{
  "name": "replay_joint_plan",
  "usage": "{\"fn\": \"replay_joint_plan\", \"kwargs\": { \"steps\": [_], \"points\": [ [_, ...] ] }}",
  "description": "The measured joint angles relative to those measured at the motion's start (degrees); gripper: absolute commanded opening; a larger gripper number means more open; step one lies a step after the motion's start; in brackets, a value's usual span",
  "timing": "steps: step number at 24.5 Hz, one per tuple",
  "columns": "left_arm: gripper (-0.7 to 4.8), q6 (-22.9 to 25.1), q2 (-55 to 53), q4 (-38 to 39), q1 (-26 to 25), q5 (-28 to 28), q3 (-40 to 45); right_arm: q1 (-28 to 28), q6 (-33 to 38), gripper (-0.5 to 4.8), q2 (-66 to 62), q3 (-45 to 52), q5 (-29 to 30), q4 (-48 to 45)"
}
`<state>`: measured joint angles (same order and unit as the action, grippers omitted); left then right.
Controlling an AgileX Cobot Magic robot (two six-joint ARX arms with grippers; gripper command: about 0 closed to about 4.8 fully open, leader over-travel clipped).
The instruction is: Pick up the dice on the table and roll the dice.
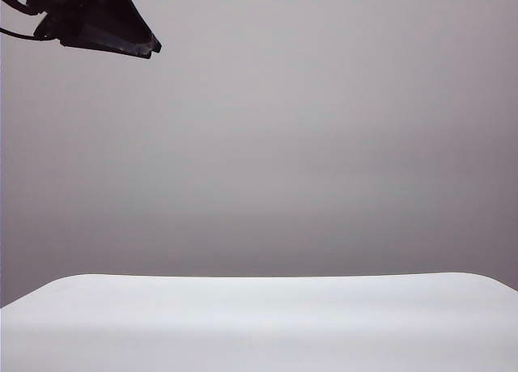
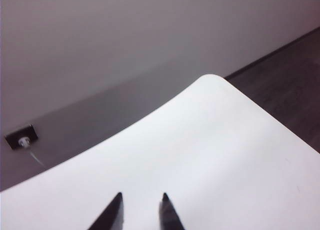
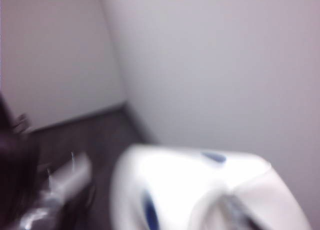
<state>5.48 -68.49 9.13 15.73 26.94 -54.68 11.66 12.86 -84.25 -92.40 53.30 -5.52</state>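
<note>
Dice (image 3: 200,190), judged light, rigid and slippery, best pinched across opposite flat faces, sits blurred close against the right gripper, whose jaw state cannot be told; left gripper (image 2: 141,200) hovers nearly closed above the table (image 2: 225,150).

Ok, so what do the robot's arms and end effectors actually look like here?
The left end effector has two slim, dark, pointed fingers, above the table. In the exterior view, the left arm at top left is a black, angular housing with a thin dark cable. The right end effector cannot be made out: its wrist view is blurred.
</note>
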Motion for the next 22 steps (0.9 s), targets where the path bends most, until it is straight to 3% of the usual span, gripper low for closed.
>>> {"fn": "replay_joint_plan", "kwargs": {
  "steps": [2, 5, 8, 18, 22],
  "points": [
    [0.94, -0.15, 0.20, -1.20, 0.04, 0.31, -0.04, -1.60, -2.86, 4.79, 0.70, -9.64, -0.26, -1.01],
    [0.94, -1.46, 0.39, -1.20, 0.04, 2.25, -0.26, -3.43, -3.08, 4.79, 0.33, -13.29, 0.70, 6.14],
    [0.94, -1.68, 1.27, -1.40, 0.04, 2.45, -0.31, -4.44, -3.30, 4.79, 0.31, -13.35, 1.88, 15.87],
    [0.93, -1.51, 1.60, -0.09, 0.00, 2.43, -0.28, -5.81, -4.20, 4.79, 0.57, -13.35, 1.90, 26.03],
    [0.84, 1.88, 4.00, 1.97, 0.04, 1.38, -0.31, -6.80, -6.43, 4.79, 0.57, -13.35, 1.99, 33.55]
  ]
}}
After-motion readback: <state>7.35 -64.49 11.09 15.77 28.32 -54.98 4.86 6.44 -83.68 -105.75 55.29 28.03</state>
